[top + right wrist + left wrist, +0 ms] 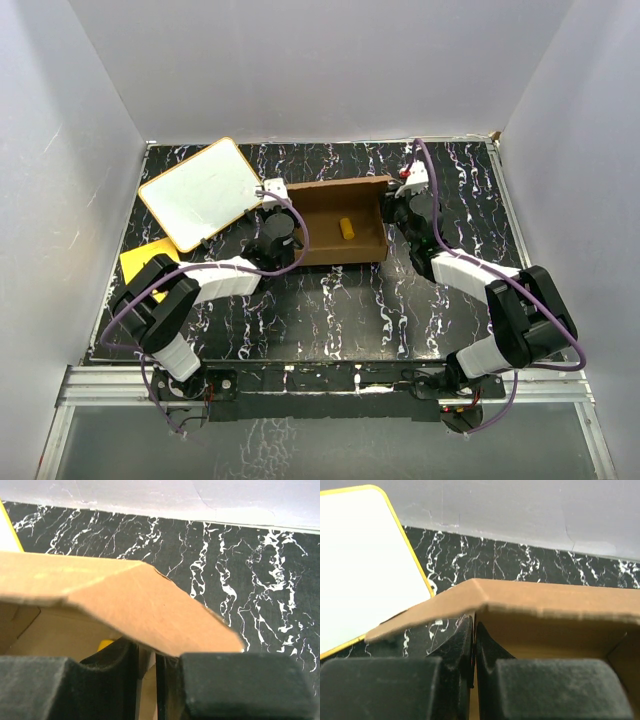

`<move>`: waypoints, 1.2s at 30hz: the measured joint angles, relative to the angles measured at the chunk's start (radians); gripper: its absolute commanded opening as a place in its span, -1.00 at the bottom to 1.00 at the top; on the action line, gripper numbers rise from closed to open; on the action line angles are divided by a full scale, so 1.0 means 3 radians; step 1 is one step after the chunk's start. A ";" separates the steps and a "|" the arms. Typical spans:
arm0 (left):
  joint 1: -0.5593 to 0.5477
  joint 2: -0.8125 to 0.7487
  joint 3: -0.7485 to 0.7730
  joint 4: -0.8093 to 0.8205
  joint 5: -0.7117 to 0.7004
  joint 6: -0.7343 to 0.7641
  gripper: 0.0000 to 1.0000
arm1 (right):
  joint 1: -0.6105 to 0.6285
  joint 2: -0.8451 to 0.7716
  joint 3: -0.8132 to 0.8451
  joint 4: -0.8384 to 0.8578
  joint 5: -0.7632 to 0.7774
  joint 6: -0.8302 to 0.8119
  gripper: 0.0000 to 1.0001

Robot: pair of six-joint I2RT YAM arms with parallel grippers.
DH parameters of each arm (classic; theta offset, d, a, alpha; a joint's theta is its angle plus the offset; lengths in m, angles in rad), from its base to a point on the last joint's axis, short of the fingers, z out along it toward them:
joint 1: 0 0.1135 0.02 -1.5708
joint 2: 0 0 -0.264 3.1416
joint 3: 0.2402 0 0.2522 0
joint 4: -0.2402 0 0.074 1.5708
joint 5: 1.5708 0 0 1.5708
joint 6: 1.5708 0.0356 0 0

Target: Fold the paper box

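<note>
Currently the paper box (330, 243) is held up above the desk (350, 300) as a shallow open tray. The left fingers (450, 650) seem pinched onto its left wall and the right fingers (110, 665) onto its right wall, though the wrist views are very close. Light, stiff corrugated board should bend cleanly only along its creases, so hold the wall tops gently to avoid crushing them.

No words, numbers, labels or brand marks can be read in any view. The paper box (330, 190) shows only plain brown cardboard, and the white board (200, 192) has a blank face inside its yellow rim.
</note>
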State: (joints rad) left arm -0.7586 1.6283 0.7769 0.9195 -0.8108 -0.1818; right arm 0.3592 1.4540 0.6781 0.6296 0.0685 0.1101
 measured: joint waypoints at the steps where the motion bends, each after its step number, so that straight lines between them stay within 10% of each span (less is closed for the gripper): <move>1: -0.0004 -0.0006 -0.0022 -0.0018 0.0011 -0.0010 -1.00 | 0.0001 -0.0005 -0.0010 -0.0032 -0.0011 -0.0003 -0.65; 12: -0.0019 -0.0093 -0.0161 -0.0206 0.0113 -0.0099 -1.00 | 0.0013 -0.0045 -0.0017 -0.0356 -0.0088 -0.0048 -0.63; 21: -0.0047 -0.0291 -0.0259 -0.0453 0.0249 -0.0215 -0.64 | 0.0032 -0.0150 -0.0046 -0.0543 -0.0139 -0.0193 -0.63; 36: -0.0081 -0.1306 -0.0575 -0.1268 0.0832 -0.0507 0.52 | 0.0078 -0.0186 -0.0179 -0.0618 -0.0220 -0.0313 -0.63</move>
State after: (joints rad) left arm -0.7830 1.2366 0.6044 0.5392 -0.5613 -0.3340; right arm 0.3824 1.3983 0.6243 0.4442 0.0025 0.0162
